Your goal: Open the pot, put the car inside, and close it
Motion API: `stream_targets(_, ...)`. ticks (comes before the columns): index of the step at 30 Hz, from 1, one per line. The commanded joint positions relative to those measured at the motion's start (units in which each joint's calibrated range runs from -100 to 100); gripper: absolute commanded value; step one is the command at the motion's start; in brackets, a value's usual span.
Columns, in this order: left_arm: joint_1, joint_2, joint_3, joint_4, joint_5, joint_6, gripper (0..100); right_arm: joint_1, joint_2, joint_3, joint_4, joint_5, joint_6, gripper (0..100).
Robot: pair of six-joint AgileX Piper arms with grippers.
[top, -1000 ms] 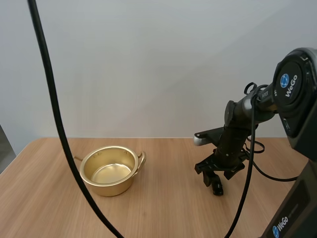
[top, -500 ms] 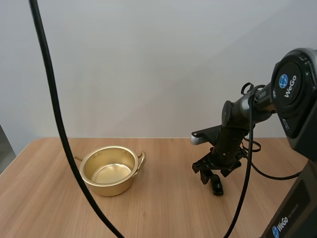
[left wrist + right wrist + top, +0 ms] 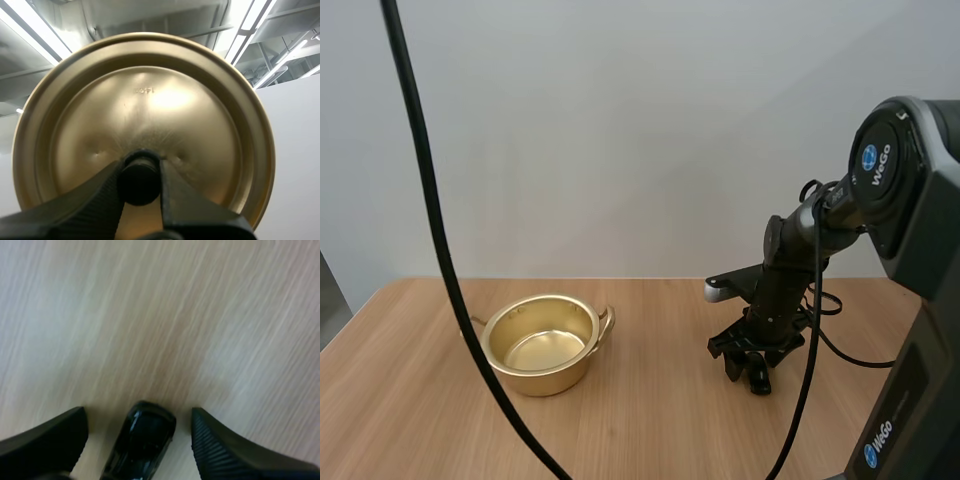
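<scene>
The gold pot (image 3: 541,343) stands open and empty on the left part of the wooden table. Its gold lid (image 3: 145,125) is held up by its black knob (image 3: 138,179), with my left gripper (image 3: 140,182) shut on that knob. A small black toy car (image 3: 141,440) lies on the table between the spread fingers of my right gripper (image 3: 137,437), which is open around it without touching. In the high view the right gripper (image 3: 748,362) hovers low over the car (image 3: 758,378) at the table's right.
The wooden table (image 3: 650,420) has bare room between the pot and the car and in front of both. The right arm's base (image 3: 910,400) stands at the right edge.
My right gripper has shifted slightly left and lower over the car. The pot has not moved.
</scene>
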Motion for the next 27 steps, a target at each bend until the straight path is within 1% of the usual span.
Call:
stream_targets(1,-0.01,0.0,0.0,0.0,0.0,0.0,0,0.0,0.1,0.1,0.0,-0.8,0.1,82)
stream_targets(3,-0.01,0.1,0.0,0.0,0.0,0.0,0,0.0,0.1,0.1,0.0,-1.7,0.1,61)
stream_targets(5,-0.01,0.1,0.0,0.0,0.0,0.0,0,0.0,0.1,0.1,0.0,-2.1,0.1,35)
stream_targets(7,-0.01,0.1,0.0,0.0,0.0,0.0,0,0.0,0.1,0.1,-0.3,-2.3,0.1,0)
stream_targets(15,-0.01,0.1,0.0,0.0,-0.2,0.1,0,0.0,-0.1,0.1,-0.7,-2.6,0.1,0)
stream_targets(18,-0.01,0.1,0.0,0.0,-0.2,0.8,0,0.0,-1.6,-0.5,-0.3,-3.3,0.1,0)
stream_targets(23,-0.01,0.1,0.0,0.0,-0.2,0.8,0,0.0,-8.9,-4.2,0.8,-3.0,0.1,0)
stream_targets(27,-0.01,0.1,0.0,0.0,-0.2,0.8,0,0.0,-16.9,-10.3,0.8,-1.1,-0.3,0)
